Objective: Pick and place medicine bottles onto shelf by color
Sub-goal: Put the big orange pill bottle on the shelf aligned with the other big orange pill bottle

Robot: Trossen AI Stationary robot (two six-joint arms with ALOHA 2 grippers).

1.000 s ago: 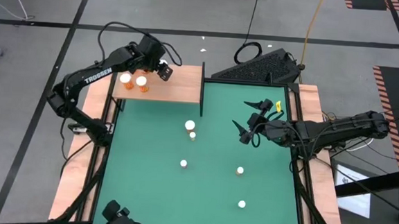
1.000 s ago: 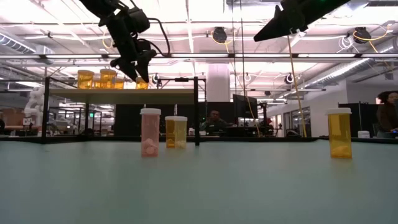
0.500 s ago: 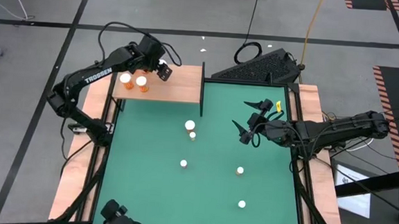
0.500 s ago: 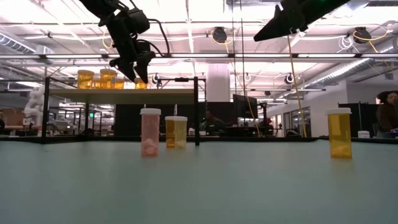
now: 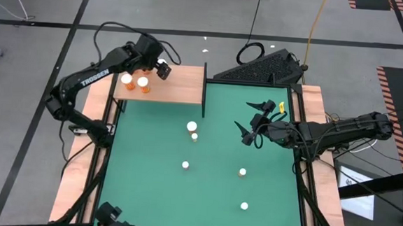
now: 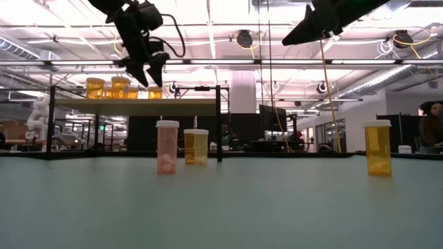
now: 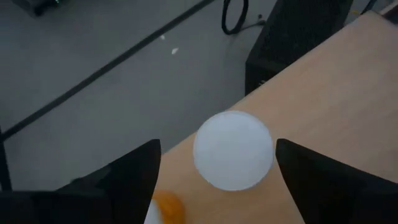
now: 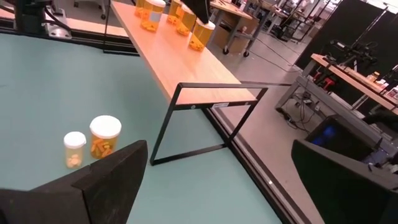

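Observation:
The wooden shelf [image 5: 182, 87] stands at the far left of the green mat [image 5: 204, 190]. Four orange bottles [image 5: 127, 80] [image 5: 143, 83] stand on it. A fifth white-capped bottle [image 7: 233, 158] stands upright on the shelf [image 7: 348, 93] under my left gripper [image 5: 157, 66]. That gripper is open, with a finger on either side of the cap and above it [image 6: 147, 70]. My right gripper [image 5: 252, 122] is open and empty, high over the mat's right part. Several bottles stand on the mat, among them a large one [image 5: 191, 126] beside a small one [image 5: 194, 136].
More bottles stand on the mat toward the near side [image 5: 185, 164] [image 5: 242, 171] [image 5: 244, 206]. In the low view a pink bottle [image 6: 167, 146], a yellow one [image 6: 196, 146] and an orange one [image 6: 378, 148] show. A black wedge-shaped block lies behind the table. The shelf's black post [image 5: 203, 92] stands at its right end.
My left gripper has risen a little above the shelf and gone slightly toward the table's far left corner. The bottle below it has stayed upright on the shelf.

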